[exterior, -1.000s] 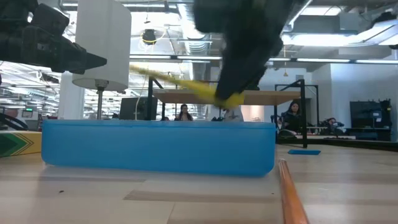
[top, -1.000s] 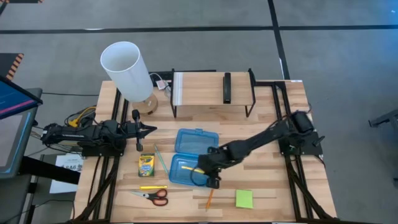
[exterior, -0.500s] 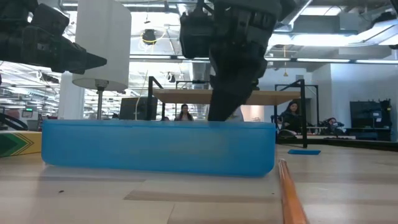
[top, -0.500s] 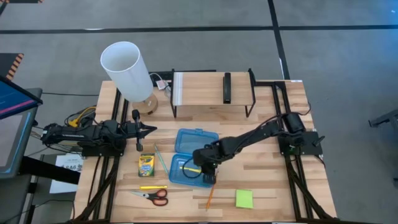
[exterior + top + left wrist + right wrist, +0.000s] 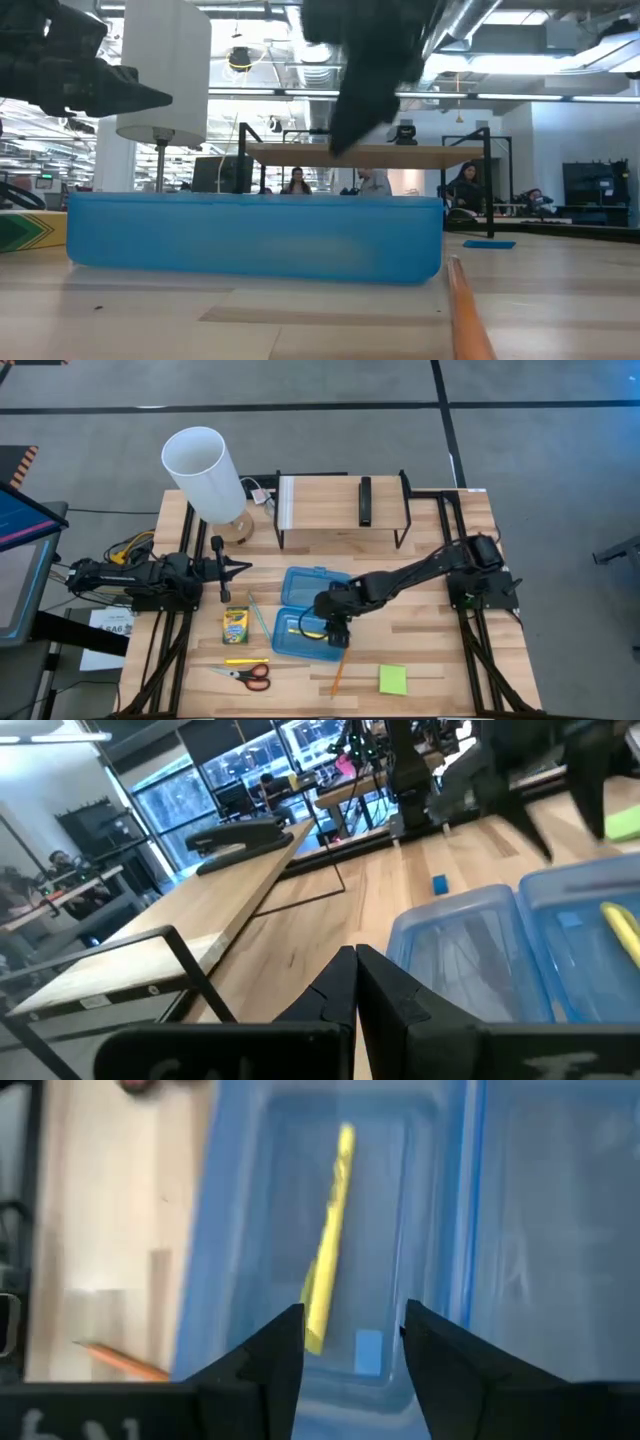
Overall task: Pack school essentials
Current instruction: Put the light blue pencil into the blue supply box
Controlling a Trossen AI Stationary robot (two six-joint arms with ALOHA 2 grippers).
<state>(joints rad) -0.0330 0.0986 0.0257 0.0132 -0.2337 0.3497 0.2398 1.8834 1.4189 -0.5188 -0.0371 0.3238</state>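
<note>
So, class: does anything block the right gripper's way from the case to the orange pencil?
Nothing visible does. The right gripper hangs open over the case, and the orange pencil lies on bare table just beyond the case's near edge.

Grey floor [image 5: 300, 450] crossed by dark lines surrounding the wooden table [image 5: 420, 660], ceiling pipes [image 5: 290, 75] and strip lights glowing overhead, people [image 5: 468, 190] sitting at distant desks
</note>
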